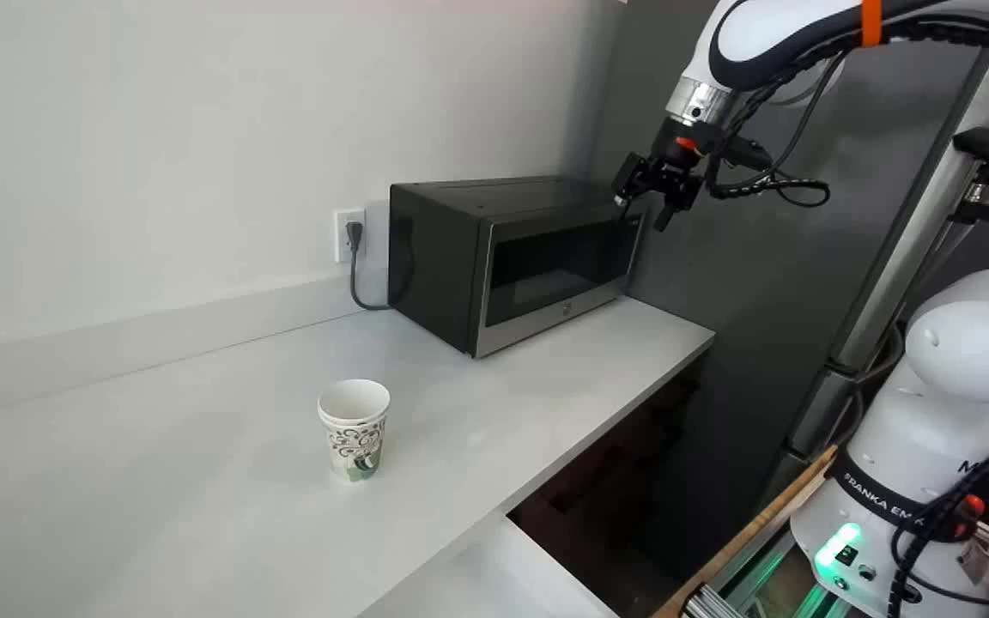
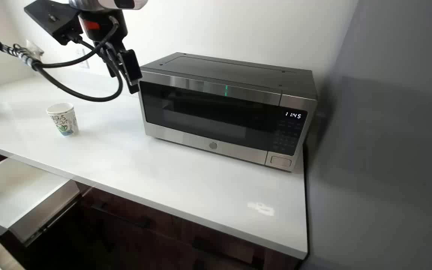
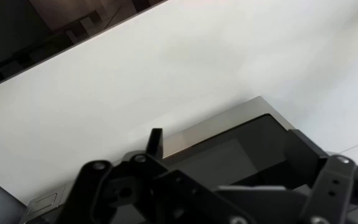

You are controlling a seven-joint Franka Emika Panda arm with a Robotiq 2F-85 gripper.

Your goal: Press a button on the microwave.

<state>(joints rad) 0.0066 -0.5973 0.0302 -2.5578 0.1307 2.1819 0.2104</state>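
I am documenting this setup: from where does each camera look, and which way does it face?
Wrist view: behind the gripper, faces down at the microwave and counter; gripper fingers show.
An exterior view: raised, on the side with the paper cup, faces the microwave along the counter; arm, gripper and base show.
An exterior view: raised, before the microwave, faces its door; gripper and arm's end show.
Both exterior views share microwave, paper cup, gripper.

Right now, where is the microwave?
In both exterior views, the microwave stands on the white countertop, right of the paper cup, beside the grey panel.
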